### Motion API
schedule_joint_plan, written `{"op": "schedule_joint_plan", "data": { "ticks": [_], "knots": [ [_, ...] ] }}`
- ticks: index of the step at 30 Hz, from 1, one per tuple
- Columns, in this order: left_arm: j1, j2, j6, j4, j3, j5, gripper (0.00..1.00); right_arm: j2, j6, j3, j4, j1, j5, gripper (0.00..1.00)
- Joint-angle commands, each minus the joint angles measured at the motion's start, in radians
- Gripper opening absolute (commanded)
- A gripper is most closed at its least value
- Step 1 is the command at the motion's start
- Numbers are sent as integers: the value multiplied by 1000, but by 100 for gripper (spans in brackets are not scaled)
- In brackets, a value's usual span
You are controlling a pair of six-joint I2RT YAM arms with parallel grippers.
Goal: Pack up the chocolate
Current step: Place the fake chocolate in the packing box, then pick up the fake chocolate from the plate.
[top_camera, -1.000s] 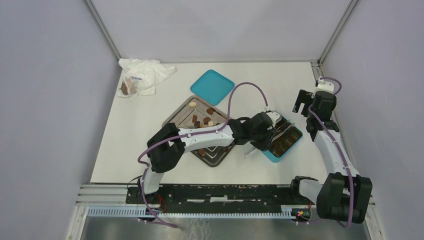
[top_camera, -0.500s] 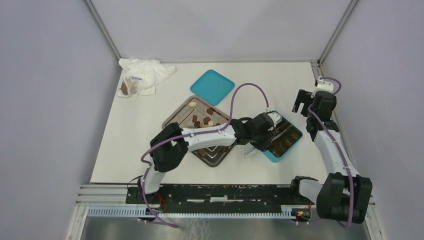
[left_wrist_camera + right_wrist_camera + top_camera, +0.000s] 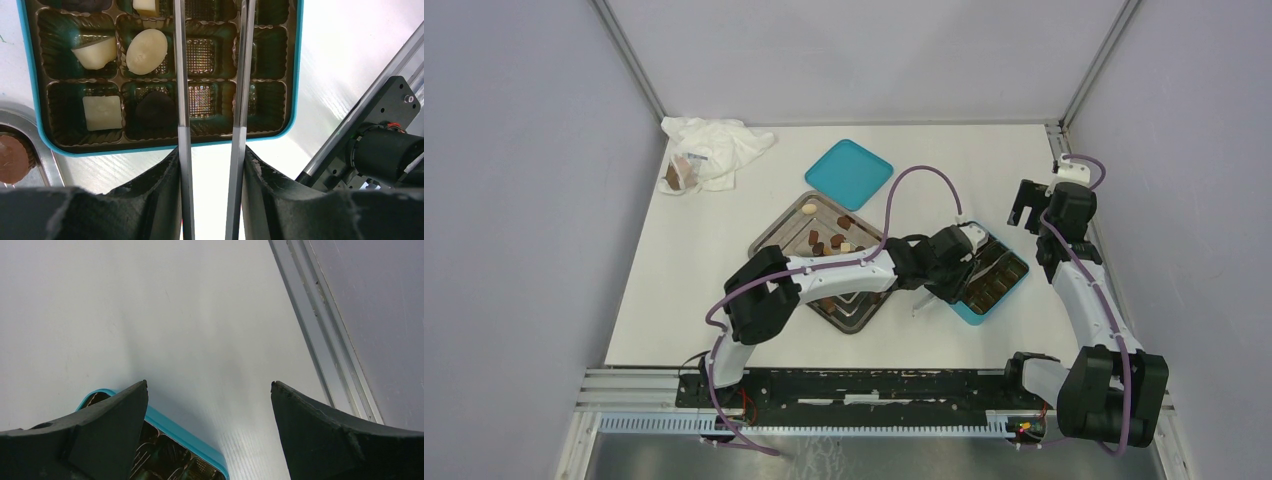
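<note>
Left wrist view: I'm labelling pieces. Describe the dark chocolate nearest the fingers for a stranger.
Start at the teal box. In its bottom row, the chocolate sits right of a cream square. It alone there is round and dark.

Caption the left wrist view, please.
Left gripper open, empty, over teal box; cream chocolates and a dark piece fill nearby cells.

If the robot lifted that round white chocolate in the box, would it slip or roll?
The round white chocolate looks smooth, so it might slip. Being a flat disc, it would probably lie still, not roll. Small, so likely light.
</note>
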Motion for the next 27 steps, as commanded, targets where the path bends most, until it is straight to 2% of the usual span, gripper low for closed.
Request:
{"op": "schedule_joint_plan", "data": {
  "ticks": [1,6,16,22,27],
  "knots": [
    [-3,-32,41,29,41,-38,46,-20,-3,-1,35,-2,-13,98],
    [-3,-93,31,74,-7,-41,41,-20,-7,-1,35,-1,-16,98],
    [-2,-305,-3,142,-229,-104,41,-24,-44,-3,36,-2,-88,98],
    [13,-427,-21,89,-375,-196,41,-39,-165,-31,50,-2,-300,98],
    [55,-525,-31,22,-473,-253,41,-37,-317,-37,13,-2,-590,98]
  ]
}}
